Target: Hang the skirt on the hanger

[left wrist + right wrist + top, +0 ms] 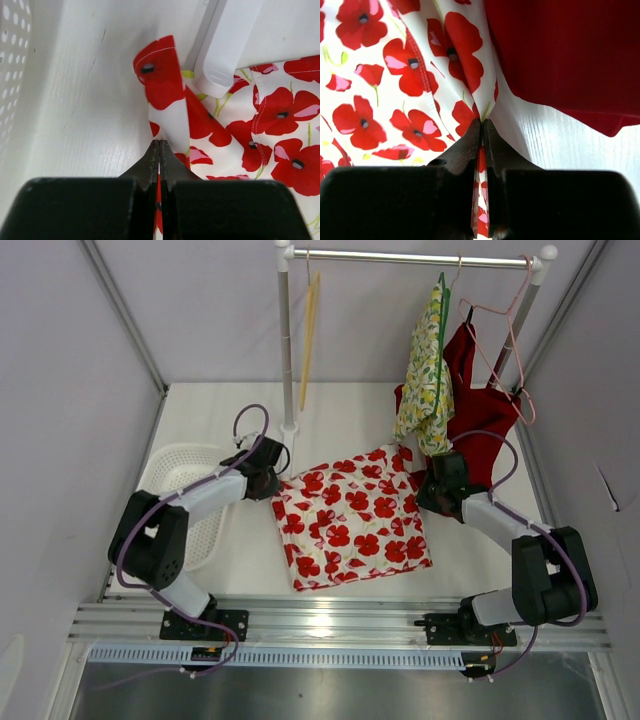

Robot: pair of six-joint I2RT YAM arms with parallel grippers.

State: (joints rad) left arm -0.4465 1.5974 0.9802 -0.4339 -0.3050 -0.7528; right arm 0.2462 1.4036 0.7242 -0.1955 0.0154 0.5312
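Observation:
The skirt [355, 515], white with red poppies, lies spread flat on the white table. My left gripper [272, 483] is shut on its far left corner; in the left wrist view the fabric [165, 80] is pinched between the fingertips of that gripper [159, 145]. My right gripper [428, 487] is shut on the right edge, and the right wrist view shows skirt cloth [380, 75] clamped in that gripper [482, 122]. An empty wooden hanger [310, 330] hangs at the left of the rail. A pink wire hanger [512, 345] hangs at the right.
A yellow floral garment [425, 380] and a red dress [480, 420] hang from the rail [420, 257], the dress reaching the table beside my right gripper [570, 55]. The rack's white foot [225, 50] stands just beyond my left gripper. A white basket [185, 475] sits at the left.

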